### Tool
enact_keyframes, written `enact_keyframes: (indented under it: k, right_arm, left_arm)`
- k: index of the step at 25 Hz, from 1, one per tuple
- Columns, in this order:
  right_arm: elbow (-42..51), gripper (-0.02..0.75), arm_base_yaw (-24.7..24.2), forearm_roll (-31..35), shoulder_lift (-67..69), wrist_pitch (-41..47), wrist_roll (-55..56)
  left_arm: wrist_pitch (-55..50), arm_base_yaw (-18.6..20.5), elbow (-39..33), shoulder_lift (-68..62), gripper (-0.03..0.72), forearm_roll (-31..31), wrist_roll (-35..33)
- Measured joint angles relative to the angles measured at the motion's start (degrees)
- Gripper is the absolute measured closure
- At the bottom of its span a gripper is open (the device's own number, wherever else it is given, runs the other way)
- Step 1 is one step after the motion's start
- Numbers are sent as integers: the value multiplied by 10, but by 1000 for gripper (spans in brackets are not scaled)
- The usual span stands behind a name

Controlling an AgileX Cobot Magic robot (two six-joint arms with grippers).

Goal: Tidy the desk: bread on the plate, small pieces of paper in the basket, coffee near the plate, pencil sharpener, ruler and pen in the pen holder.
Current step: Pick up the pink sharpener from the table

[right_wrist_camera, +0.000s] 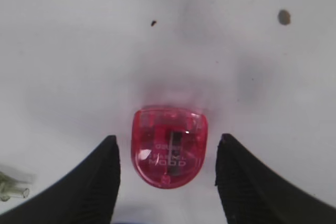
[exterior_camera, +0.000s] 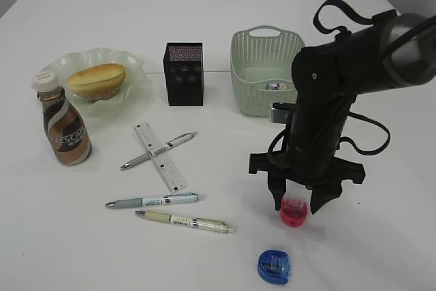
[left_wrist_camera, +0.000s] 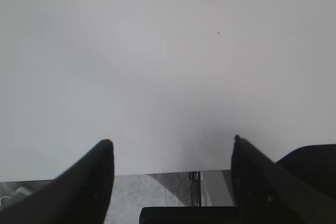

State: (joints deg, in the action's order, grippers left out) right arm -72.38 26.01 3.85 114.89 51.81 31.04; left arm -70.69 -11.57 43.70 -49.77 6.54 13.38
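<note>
Your right gripper [exterior_camera: 298, 204] hangs over the red pencil sharpener [right_wrist_camera: 169, 146], jaws spread wide to either side of it with a gap on each flank — nothing gripped. A blue sharpener [exterior_camera: 275, 265] lies near it, closer to the desk's [exterior_camera: 381, 236] front edge. Your left gripper [left_wrist_camera: 170, 153] is also spread wide, over bare white tabletop at the edge. The bread [exterior_camera: 96, 80] sits on the plate [exterior_camera: 139, 76], the coffee [exterior_camera: 64, 127] just beside it. The ruler [exterior_camera: 160, 157] and three pens [exterior_camera: 158, 150] lie loose mid-desk. The pen holder [exterior_camera: 184, 74] stands beside the basket [exterior_camera: 262, 73] — something small lies inside, possibly paper.
</note>
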Motion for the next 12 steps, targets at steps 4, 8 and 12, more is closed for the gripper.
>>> enact_keyframes:
  k: [4,8,12]
  right_arm:
    - [0,311,0,0,10,-1,0]
    - [0,311,0,0,12,-2,0]
    - [0,311,0,0,19,-4,1]
  left_arm:
    - [0,0,0,0,178,0,-1]
    - [0,0,0,0,179,0,-1]
    - [0,0,0,0,181,0,-1]
